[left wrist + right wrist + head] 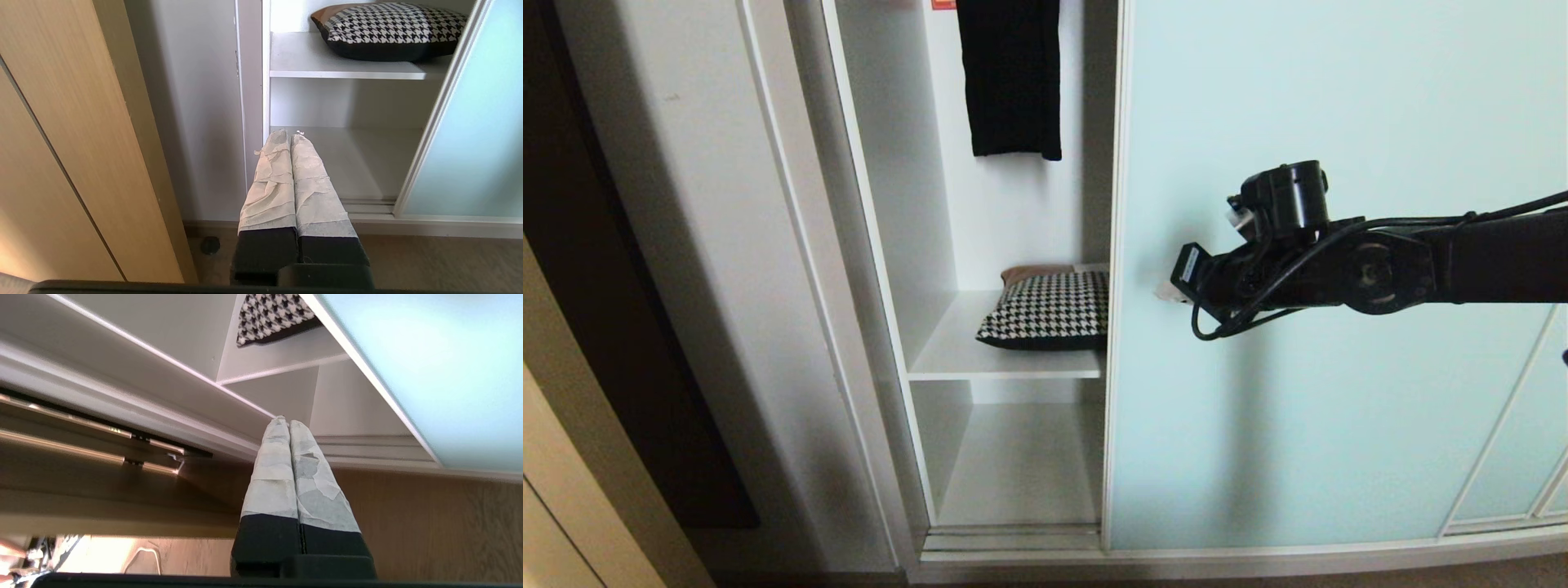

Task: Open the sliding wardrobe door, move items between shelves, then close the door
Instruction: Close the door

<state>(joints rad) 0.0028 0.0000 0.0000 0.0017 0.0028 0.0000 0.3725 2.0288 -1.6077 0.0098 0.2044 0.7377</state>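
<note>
Houndstooth bundle [1049,309]: one; white shelves [1005,359]: two.

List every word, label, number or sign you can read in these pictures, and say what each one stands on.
None can be read.
Orange-red tag on the wardrobe's back wall, cut off at the picture's top edge: unreadable.
White sticker on the right gripper's wrist: too small to read.

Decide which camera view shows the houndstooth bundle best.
The left wrist view: the houndstooth bundle shows almost whole, lying on the upper shelf. The sliding wardrobe door hides part in the head view; the right wrist view shows a corner.
</note>
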